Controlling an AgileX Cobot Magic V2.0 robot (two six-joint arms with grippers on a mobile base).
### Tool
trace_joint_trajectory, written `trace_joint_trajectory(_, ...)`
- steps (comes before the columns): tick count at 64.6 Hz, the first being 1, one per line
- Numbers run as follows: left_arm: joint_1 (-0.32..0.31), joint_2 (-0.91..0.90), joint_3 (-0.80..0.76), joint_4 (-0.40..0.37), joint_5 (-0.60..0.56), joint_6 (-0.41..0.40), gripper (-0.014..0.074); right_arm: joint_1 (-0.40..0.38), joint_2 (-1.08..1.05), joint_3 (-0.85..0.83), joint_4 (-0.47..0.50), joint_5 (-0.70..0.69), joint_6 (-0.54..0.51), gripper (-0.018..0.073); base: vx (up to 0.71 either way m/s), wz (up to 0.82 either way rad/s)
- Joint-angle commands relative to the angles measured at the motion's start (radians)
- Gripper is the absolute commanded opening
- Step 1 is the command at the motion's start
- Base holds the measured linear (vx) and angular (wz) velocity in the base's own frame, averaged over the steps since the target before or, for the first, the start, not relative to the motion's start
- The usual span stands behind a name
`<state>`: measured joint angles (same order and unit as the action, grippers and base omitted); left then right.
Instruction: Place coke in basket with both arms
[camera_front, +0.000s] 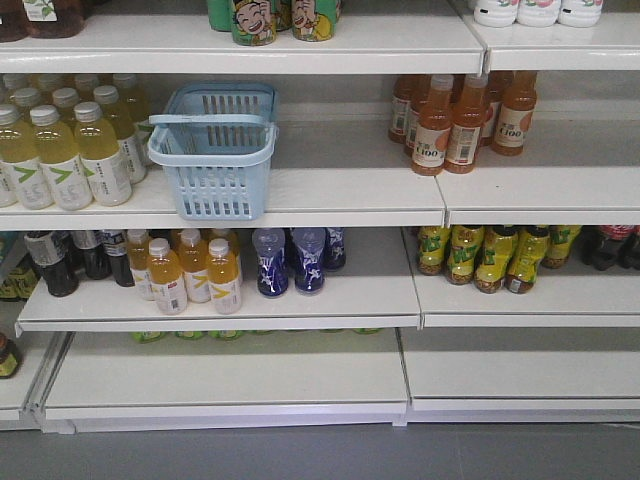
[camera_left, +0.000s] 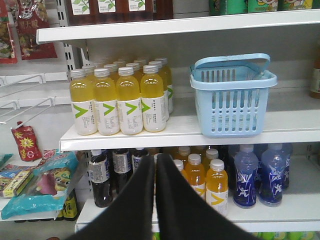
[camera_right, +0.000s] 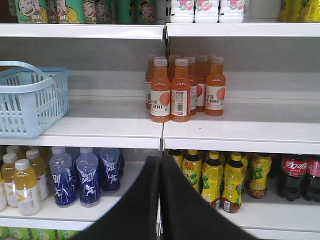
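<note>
Two tools pressed together, empty: left tool (camera_left: 154, 162), right tool (camera_right: 159, 161). Coke (camera_right: 293, 175) on lower shelf (camera_right: 280, 216), beside yellow-green bottles (camera_right: 220, 176). Basket (camera_front: 215, 182) one shelf above, well apart.

Shelf colours

Pale blue slotted basket (camera_front: 212, 165); shelves (camera_front: 330, 190) white; yellow bottles (camera_left: 117, 100), white labels with green V; orange bottles (camera_right: 182, 90), white labels; blue bottles (camera_right: 85, 175), white figures; coke (camera_right: 293, 172) dark, red label, white script; left gripper (camera_left: 155, 160) and right gripper (camera_right: 160, 159) black

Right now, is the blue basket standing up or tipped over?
Standing up: the basket sits flat on the shelf, with its open rim on top.
</note>
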<state>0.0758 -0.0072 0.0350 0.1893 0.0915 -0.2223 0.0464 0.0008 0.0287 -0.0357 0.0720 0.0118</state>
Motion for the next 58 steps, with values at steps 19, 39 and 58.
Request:
trace_joint_trajectory(19, -0.004, -0.020, -0.033, -0.004, -0.079, -0.004, -0.0006, -0.006, 0.017, 0.005, -0.008, -0.072, -0.002, -0.0010, 0.13, -0.04)
trace_joint_trajectory(39, -0.004, -0.020, -0.033, -0.004, -0.079, -0.004, -0.0006, -0.006, 0.017, 0.005, -0.008, -0.072, -0.002, -0.0010, 0.10, -0.02)
trace_joint_trajectory(58, -0.004, -0.020, -0.033, -0.004, -0.079, -0.004, -0.0006, -0.006, 0.017, 0.005, -0.008, -0.072, -0.002, -0.0010, 0.07, 0.00)
